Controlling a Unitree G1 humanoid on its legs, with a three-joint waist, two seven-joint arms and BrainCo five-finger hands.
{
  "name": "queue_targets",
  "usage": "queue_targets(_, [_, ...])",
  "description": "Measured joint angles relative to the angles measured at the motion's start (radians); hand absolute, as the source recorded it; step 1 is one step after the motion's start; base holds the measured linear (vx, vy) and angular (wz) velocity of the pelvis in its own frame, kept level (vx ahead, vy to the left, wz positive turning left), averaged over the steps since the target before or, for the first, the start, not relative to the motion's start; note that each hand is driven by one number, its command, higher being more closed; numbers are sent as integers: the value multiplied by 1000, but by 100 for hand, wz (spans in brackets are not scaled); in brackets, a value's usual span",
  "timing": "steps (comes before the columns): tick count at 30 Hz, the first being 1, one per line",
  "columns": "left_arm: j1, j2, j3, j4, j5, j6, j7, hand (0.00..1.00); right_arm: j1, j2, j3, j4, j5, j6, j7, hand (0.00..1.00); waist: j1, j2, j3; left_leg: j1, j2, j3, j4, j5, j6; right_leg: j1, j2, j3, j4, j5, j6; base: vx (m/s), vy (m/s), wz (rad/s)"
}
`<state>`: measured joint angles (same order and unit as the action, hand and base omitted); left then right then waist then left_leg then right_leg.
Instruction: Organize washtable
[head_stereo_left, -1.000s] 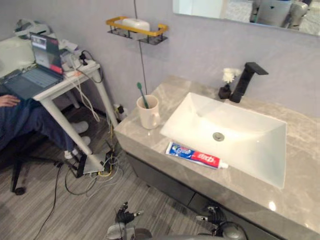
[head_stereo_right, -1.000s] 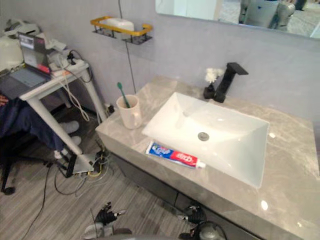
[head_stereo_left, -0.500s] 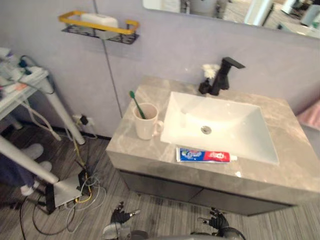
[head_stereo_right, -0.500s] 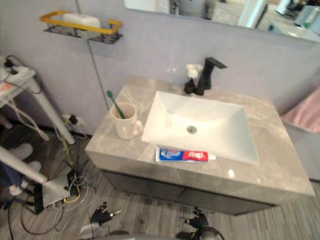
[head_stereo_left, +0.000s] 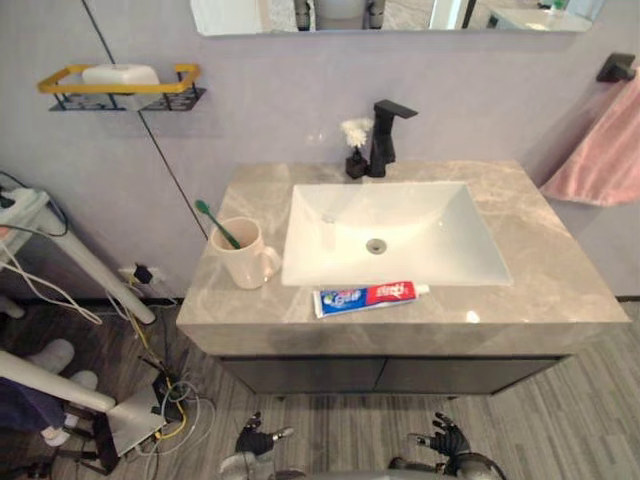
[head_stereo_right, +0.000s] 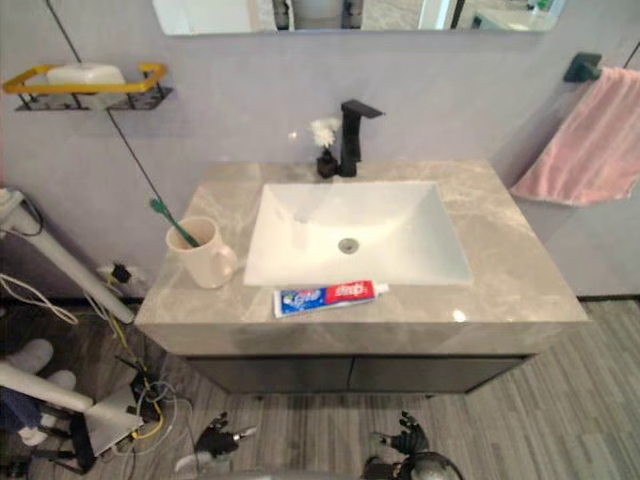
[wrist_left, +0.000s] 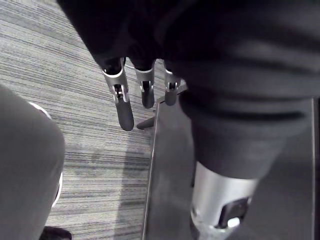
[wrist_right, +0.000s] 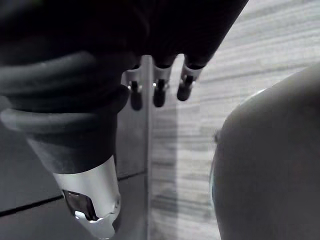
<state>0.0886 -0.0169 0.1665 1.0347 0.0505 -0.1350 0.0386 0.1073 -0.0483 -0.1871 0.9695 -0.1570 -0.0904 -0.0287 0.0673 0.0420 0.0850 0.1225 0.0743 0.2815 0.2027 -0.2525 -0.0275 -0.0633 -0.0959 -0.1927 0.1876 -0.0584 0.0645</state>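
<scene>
Fingers (wrist_left: 123, 107) straight and empty, left robot hand (head_stereo_left: 256, 440) and right robot hand (head_stereo_left: 447, 437) hang low before the white rectangular sink (head_stereo_left: 445, 245). Red-and-blue toothpaste tube (head_stereo_left: 365, 296), lettering unreadable, lies at its front rim; cream mug (head_stereo_left: 242, 270) with green toothbrush (head_stereo_left: 216, 222) stands to its left.

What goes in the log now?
toothpaste: counter, front of sink | toothbrush: in mug | left robot hand: open | right robot hand: open

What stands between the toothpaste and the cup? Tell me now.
Nothing visible: only bare counter lies between the toothpaste and the cup. The left robot hand and right robot hand hang below the counter's front edge.
</scene>
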Motion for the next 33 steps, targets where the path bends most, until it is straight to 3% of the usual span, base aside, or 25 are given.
queue_targets(7, [-1, 7, 0, 14, 0, -2, -13, 0, 0, 2, -9, 34, 31, -1, -15, 0, 0, -14, -1, 42, -10, -32, -63, 25, 6, 98, 28, -3, -165, 85, 0, 0, -5, 0])
queue_targets(8, [-25, 42, -9, 41, 1, -1, -14, 0, -31, 6, -3, 76, 42, -14, -13, 0, -28, -43, 24, 83, -46, -90, -98, 30, 14, 179, 21, -2, -291, 152, 8, 0, 0, 0])
queue_targets(14, [-25, 42, -9, 43, 1, -1, -14, 0, -31, 6, -3, 77, 46, -14, -13, 0, -28, -43, 24, 83, -46, -91, -98, 30, 14, 179, 21, -2, -291, 152, 8, 0, 0, 0])
queue_targets(20, [-29, 44, -14, 44, -1, -2, -13, 0, -29, 5, -19, 89, 121, -14, -14, 0, -29, -42, 23, 83, -46, -90, -98, 30, 14, 178, 21, -2, -291, 152, 8, 0, 0, 0])
queue_targets(25, [-29, 54, -49, 45, -22, -4, -11, 0, -15, -1, -101, 106, 205, -14, -34, 0, -30, -42, 23, 85, -46, -88, -96, 29, 14, 179, 20, 1, -290, 153, 8, 0, 0, -1])
queue_targets(30, [-27, 60, -46, 45, -22, -3, -10, 0, 16, -20, -196, 94, 207, -14, -54, 0, -30, -43, 23, 94, -46, -75, -96, 29, 14, 179, 21, 12, -290, 157, 9, 0, 0, -8])
queue_targets(33, [-18, 67, -36, 35, -23, -4, -9, 0, 56, -41, -253, -32, 207, -13, -67, 0, -32, -42, 23, 96, -40, -47, -98, 25, 13, 170, 23, 39, -290, 164, 9, -54, -18, -26])
